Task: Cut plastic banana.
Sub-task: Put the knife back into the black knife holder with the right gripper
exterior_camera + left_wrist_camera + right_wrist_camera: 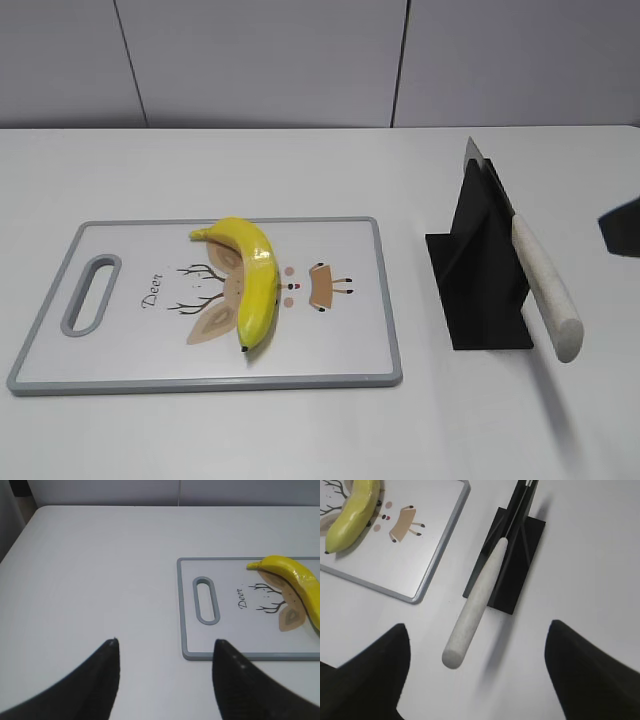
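The plastic banana (256,277) lies on a white cutting board (340,340) with a grey rim and a deer drawing; it also shows in the left wrist view (299,582) and the right wrist view (352,514). A knife with a white handle (545,285) rests blade-up in a black stand (480,265), and its handle (475,602) points toward my right gripper. My right gripper (477,645) is open and empty, above the table just short of the handle's end. My left gripper (166,652) is open and empty, over bare table beside the board's handle end.
The board's handle slot (206,600) faces my left gripper. The black stand's base (520,565) sits on the white table to the right of the board. A dark piece of the right arm (622,226) shows at the right edge. A grey wall runs behind the table.
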Tool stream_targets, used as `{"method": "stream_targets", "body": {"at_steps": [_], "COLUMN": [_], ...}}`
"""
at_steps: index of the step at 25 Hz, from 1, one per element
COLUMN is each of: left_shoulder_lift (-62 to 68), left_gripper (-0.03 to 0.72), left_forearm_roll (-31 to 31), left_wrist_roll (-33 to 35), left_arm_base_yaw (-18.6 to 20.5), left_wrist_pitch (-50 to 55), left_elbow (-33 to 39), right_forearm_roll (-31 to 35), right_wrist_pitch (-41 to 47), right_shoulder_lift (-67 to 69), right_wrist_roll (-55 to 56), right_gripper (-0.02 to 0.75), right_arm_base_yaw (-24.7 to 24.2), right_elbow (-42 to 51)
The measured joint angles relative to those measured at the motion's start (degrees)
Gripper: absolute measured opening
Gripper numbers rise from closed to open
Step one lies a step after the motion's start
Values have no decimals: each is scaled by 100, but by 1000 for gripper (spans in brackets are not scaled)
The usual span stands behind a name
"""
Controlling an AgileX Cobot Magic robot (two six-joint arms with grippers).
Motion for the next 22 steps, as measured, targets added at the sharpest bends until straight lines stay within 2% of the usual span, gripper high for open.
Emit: {"method": "stream_targets", "body": {"at_steps": [13,22], "left_shoulder_lift": [-5,-5], "left_gripper": [562,562], "left_forearm_roll": [0,0], "left_wrist_roll": [-6,-6], "left_arm_base_yaw": [0,0], "left_wrist_pitch": [0,0], "left_elbow": [0,0], "right_forearm_roll": [-12,-19], "right_wrist_pitch": [18,386], "right_shoulder_lift": [-2787,-4510], "right_wrist_roll": [-171,-424], "right_gripper": [599,595], "right_arm_base_yaw": [0,0], "right_elbow": [2066,2319]}}
